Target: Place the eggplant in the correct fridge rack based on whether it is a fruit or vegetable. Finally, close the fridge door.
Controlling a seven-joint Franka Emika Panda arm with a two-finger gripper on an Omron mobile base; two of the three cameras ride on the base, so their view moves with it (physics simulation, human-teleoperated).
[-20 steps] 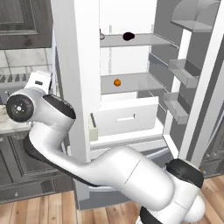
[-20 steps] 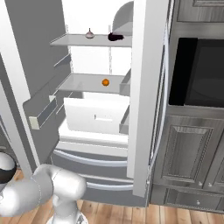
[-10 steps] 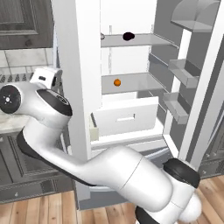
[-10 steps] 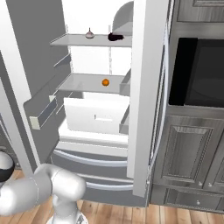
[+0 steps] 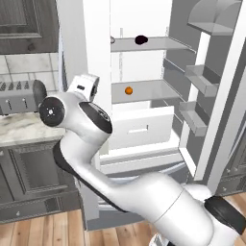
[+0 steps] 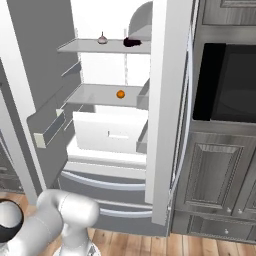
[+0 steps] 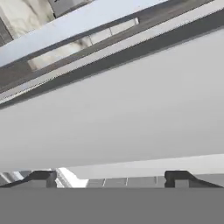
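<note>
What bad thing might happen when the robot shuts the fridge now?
The gripper, open and holding nothing, faces a pale door panel close up, so a quick push might bump it hard. The eggplant lies loose on the fridge rack and the small orange ball on the shelf below; a slam could perhaps roll either one.

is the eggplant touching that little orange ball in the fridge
Apart. In the left base view the eggplant lies on the upper fridge rack, while the orange ball sits on the shelf below.
</note>
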